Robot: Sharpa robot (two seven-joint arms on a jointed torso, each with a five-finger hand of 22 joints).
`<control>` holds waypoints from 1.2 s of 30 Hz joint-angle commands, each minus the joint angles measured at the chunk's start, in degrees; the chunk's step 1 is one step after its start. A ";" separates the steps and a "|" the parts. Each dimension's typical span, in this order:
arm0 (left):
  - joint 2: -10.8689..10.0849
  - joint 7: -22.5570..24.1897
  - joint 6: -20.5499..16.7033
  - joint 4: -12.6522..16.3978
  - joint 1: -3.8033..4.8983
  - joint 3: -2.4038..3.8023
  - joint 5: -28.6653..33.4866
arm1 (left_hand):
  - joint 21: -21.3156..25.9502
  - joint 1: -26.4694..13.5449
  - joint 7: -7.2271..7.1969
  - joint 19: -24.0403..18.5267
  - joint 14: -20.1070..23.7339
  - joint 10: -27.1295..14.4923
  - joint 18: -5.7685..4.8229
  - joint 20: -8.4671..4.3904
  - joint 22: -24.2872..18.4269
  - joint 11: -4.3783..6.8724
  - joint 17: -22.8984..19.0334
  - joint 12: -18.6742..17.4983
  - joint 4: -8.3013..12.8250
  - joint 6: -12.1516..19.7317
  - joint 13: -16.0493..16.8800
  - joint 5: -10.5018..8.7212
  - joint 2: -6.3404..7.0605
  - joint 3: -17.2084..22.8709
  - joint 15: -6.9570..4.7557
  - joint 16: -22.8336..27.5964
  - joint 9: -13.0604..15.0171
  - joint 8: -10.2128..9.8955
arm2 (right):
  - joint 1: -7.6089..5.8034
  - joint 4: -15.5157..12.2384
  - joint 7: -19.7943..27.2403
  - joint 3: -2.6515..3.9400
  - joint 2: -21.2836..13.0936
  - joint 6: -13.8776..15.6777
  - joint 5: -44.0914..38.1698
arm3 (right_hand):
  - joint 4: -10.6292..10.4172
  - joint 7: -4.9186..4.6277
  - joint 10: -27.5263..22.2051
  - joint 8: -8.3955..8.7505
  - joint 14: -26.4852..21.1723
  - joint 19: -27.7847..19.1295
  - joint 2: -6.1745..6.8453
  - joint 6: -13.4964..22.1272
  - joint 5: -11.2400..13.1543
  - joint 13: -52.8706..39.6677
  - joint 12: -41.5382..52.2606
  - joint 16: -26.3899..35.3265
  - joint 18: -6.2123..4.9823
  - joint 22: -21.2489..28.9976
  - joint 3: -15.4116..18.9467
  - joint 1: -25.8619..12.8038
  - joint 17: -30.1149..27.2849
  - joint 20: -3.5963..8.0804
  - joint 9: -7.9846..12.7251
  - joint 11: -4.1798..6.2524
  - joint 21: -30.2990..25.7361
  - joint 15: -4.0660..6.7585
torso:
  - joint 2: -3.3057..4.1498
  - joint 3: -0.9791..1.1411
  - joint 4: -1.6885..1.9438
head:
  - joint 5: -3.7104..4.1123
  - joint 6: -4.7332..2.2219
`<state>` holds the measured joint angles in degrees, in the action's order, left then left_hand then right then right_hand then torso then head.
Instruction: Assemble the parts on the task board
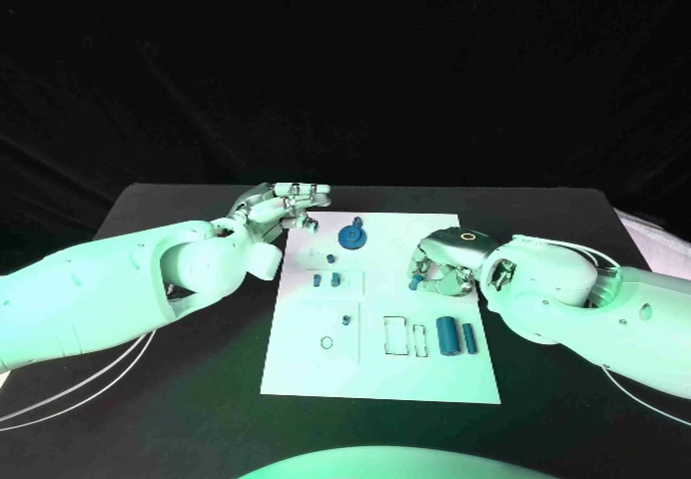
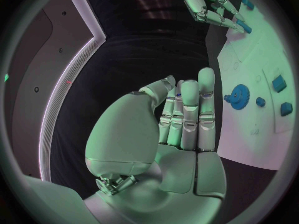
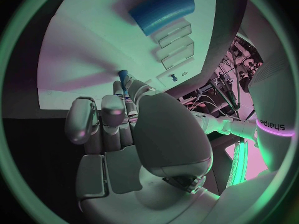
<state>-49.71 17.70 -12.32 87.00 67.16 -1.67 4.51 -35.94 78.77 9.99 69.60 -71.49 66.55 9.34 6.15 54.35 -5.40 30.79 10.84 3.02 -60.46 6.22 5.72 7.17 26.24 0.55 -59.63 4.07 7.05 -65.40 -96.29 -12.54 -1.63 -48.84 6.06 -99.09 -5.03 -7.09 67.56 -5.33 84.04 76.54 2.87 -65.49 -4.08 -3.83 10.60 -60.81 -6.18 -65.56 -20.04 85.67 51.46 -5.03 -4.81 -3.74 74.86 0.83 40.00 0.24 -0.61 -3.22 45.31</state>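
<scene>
The white task board [image 1: 377, 364] lies in the middle of the black table. On its far part sits a blue gear [image 1: 351, 237] [image 2: 238, 93]. My left hand [image 1: 281, 211] [image 2: 184, 117] hovers at the board's far left corner, fingers straight, holding nothing. My right hand [image 1: 443, 262] [image 3: 118, 119] is over the board's right edge and pinches a small blue peg [image 1: 413, 282] [image 3: 123, 75] between thumb and fingertips. The left wrist view also shows that right hand [image 2: 202, 2] with the peg [image 2: 243, 26].
Two blue cylinders [image 1: 449, 334] [image 1: 468, 336] lie side by side near the board's right edge; both lie nearer to me than the right hand. Small blue blocks [image 1: 317, 280] [image 1: 335, 280] [image 2: 278, 83] sit left of centre, near empty slots [image 1: 394, 335].
</scene>
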 commanded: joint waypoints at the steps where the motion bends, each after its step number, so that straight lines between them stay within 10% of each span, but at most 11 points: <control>1: 0.03 0.24 0.95 0.08 0.00 0.04 0.22 | 0.28 -0.02 -0.11 -0.27 0.54 -0.46 0.88 0.08 -0.06 -0.07 -0.09 0.36 0.02 0.32 0.08 0.19 -0.39 -0.26 -0.01 -0.03 -0.04 0.39 | 0.08 0.10 -0.26 -0.02 0.17 2.32 -1.07 | 0.18 0.12 1.06 -0.43 0.61 0.37 -0.49 -0.62 0.13 -0.12 -0.16 -0.33 0.85 -0.27 -0.70 -0.05 0.21 0.07 -0.47 0.40 0.32 0.49 | -0.02 -0.03 0.07 | 0.06 0.02; 24: 0.13 0.06 1.07 -0.03 -0.04 0.03 0.22 | 0.28 -0.02 -0.11 -0.27 0.54 -0.46 0.88 0.08 -0.06 -0.07 -0.09 0.36 0.02 0.32 0.08 0.19 -0.39 -0.26 -0.01 -0.03 -0.04 0.39 | -2.32 -9.06 -0.42 0.83 -2.81 6.39 8.56 | 0.12 -0.07 1.23 -0.19 0.75 0.66 0.28 -0.64 0.52 0.05 -1.41 -1.30 0.98 -0.98 -1.94 -1.36 1.16 0.19 -0.55 0.26 0.86 0.39 | -0.03 -0.01 0.01 | -0.12 -0.16; 36: 0.44 0.02 1.25 -0.10 -0.13 0.03 0.22 | 0.28 -0.02 -0.11 -0.27 0.54 -0.46 0.88 0.08 -0.06 -0.07 -0.09 0.36 0.02 0.32 0.08 0.19 -0.39 -0.26 -0.01 -0.03 -0.04 0.39 | 0.49 -9.63 1.52 0.55 5.07 5.19 7.40 | 0.34 -0.19 1.10 -0.01 0.75 0.60 0.39 -0.51 0.47 0.09 -1.92 -1.47 0.97 -0.95 -2.49 -1.47 1.27 0.16 -0.54 0.16 0.87 0.32 | -0.02 -0.09 0.03 | -1.46 0.21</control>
<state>-49.41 17.54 -12.22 86.85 67.04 -1.67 4.51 -35.94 78.77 9.99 69.61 -71.49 66.55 9.35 6.15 54.36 -5.40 30.79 10.84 3.01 -60.47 6.20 5.72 7.17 26.24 0.55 -59.63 4.07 7.05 -65.28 -106.06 -12.38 -1.01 -44.34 12.01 -91.21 -4.74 -7.12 68.56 -5.37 84.03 76.75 3.12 -65.73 -3.39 -3.77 9.03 -61.92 -6.17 -66.49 -22.24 84.65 52.69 -4.83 -4.94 -3.35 75.45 0.83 39.96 0.17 -0.58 -4.24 45.42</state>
